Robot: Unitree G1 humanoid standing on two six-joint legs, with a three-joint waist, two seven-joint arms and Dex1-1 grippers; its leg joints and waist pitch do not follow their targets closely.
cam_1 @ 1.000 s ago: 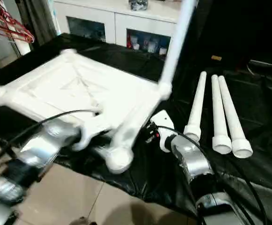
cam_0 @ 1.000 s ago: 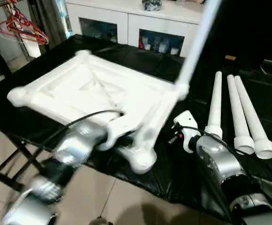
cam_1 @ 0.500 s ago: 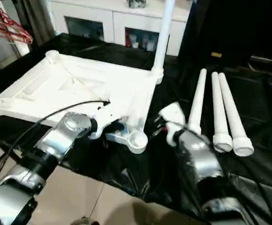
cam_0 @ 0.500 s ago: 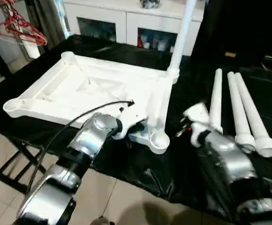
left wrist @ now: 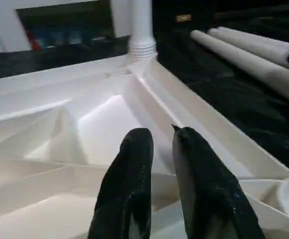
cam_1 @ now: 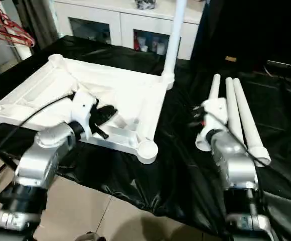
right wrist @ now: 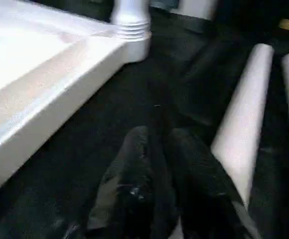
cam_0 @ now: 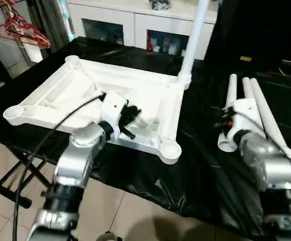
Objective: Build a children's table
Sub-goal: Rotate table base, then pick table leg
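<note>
Top lies underside-up on black sheet, flat, ribs and corner sockets exposed. One leg stands upright in far-right socket. Three legs lie side by side on sheet, right of top, well apart from it. L gripper hovers over ribbed underside near front edge; fingers slightly apart, nothing between them. R gripper sits over sheet just beside nearest loose leg, between it and top; fingers a narrow gap apart, holding nothing. White cabinet stands behind.
</note>
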